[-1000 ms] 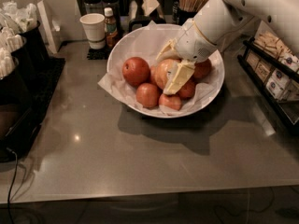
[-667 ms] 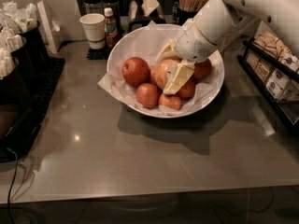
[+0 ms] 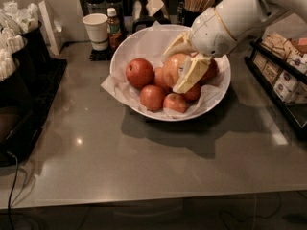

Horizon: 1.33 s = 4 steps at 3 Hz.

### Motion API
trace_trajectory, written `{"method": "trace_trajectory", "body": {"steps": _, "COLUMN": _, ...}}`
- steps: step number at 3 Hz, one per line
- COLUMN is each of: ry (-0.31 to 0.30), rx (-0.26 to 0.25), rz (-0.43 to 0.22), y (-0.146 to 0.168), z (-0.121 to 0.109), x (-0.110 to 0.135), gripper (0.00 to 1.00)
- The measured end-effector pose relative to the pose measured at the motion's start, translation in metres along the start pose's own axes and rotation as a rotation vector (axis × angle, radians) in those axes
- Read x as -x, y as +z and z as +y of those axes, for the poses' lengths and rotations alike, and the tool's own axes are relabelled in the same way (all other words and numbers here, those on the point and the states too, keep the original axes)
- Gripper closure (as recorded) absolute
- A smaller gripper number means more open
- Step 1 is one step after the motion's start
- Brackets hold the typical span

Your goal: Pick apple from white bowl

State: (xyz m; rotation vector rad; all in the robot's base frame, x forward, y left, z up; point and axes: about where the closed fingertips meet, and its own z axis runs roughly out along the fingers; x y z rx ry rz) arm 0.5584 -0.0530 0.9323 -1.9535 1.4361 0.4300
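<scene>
Apple [image 3: 171, 67] in white bowl [image 3: 217, 97], claw [image 3: 173, 72] (clasping it)

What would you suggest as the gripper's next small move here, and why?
Probably a short, straight lift. The gripper appears shut on the apple, one finger on each side, while the apple sits among smaller red apples in the white bowl. Rising straight up should free it without nudging the neighbours.

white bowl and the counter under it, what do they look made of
The white bowl: smooth, even white rim, likely ceramic or melamine; crinkled paper liner inside. The counter: grey, semi-gloss, mirrors light spots, so stone or laminate. The gripper is in the bowl, jaws around the apple.
</scene>
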Motion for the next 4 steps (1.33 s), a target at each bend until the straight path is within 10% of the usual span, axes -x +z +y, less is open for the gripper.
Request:
{"method": "trace_trajectory", "body": {"steps": 2, "ry": 0.012, "rx": -0.134, "rz": -0.127, "y": -0.058, "z": 0.039, "x": 0.038, "gripper": 1.0}}
{"method": "trace_trajectory", "body": {"steps": 4, "ry": 0.051, "rx": -0.196, "rz": -0.12, "y": -0.084, "z": 0.067, "x": 0.05, "gripper": 1.0}}
